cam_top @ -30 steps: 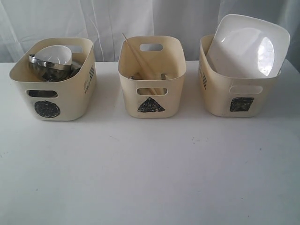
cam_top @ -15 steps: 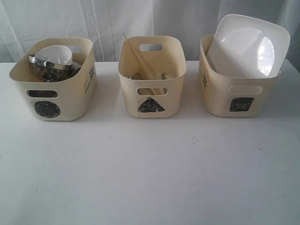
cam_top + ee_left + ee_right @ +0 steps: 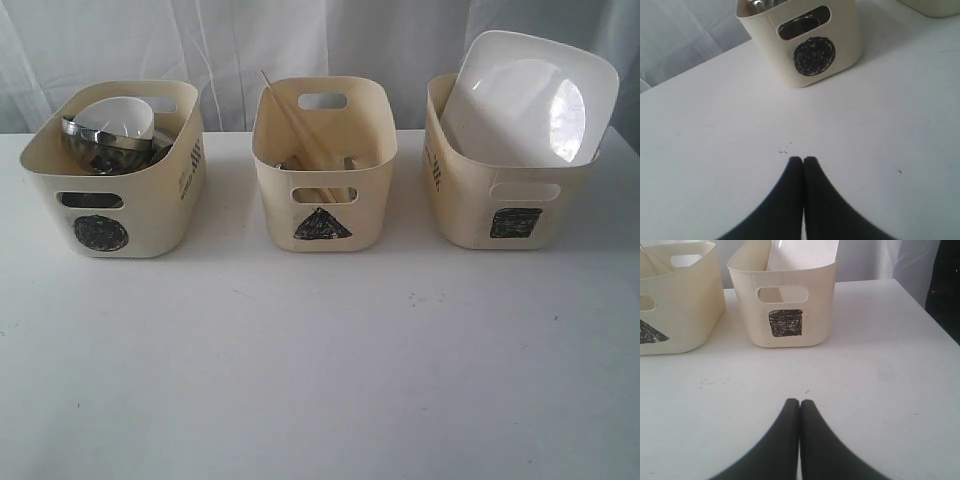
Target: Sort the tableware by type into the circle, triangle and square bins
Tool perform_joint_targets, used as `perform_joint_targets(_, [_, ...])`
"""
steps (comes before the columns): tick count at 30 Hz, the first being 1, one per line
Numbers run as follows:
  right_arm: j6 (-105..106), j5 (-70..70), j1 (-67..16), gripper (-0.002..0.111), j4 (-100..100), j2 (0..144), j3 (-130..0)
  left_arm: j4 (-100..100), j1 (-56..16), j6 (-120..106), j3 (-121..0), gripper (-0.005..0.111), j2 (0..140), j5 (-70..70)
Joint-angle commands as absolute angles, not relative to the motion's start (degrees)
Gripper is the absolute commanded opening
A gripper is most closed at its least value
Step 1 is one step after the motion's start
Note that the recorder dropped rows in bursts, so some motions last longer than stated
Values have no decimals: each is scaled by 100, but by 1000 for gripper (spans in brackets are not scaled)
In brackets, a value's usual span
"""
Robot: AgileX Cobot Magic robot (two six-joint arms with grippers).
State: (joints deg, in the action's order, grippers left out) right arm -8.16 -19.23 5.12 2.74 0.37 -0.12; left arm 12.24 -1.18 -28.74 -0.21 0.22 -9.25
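table: broad white table (image 3: 320,380); i see no tableware loose on its bare top.
bins: three cream plastic bins in a row at the far side. circle bin (image 3: 150,215) is on my left, triangle bin (image 3: 275,200) in the middle, square bin (image 3: 470,200) on my right.
plate: large white rounded-square plate (image 3: 525,100) stands tilted in the square bin, its upper edge well above the rim.
bowls: round steel bowl (image 3: 100,145) sits in the circle bin with the small white bowl (image 3: 120,115) resting on it. more steel shows below, too hidden to name.
chopsticks: thin wooden chopsticks (image 3: 290,115) lean in the triangle bin, long axis running up toward its back left corner. grey metal beside them is too hidden to name.
left claw: my left claw (image 3: 803,160) is pressed together on nothing, above bare table. the circle bin lies ahead of it.
right claw: my right claw (image 3: 799,401) is pressed together, empty. the square bin lies straight ahead, well apart.
judgement: sorting looks finished; nothing lies between claws and bins to fetch.
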Motion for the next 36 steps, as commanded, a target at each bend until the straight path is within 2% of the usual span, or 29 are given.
perform_joint_targets(1, [-831, -1918, 521, 0, 280, 0, 0, 1303, -147, -2315, 0, 0, 0, -857])
perform_joint_targets(5, [-831, -1918, 521, 0, 280, 0, 0, 72, -147, -582, 0, 0, 0, -857])
perform_joint_targets(8, [-831, -1929, 521, 0, 282, 0, 0, -85, -147, 304, 0, 0, 0, -1129])
perform_joint_targets(36, [-831, -1929, 521, 0, 282, 0, 0, -74, -147, 279, 0, 0, 0, -1328])
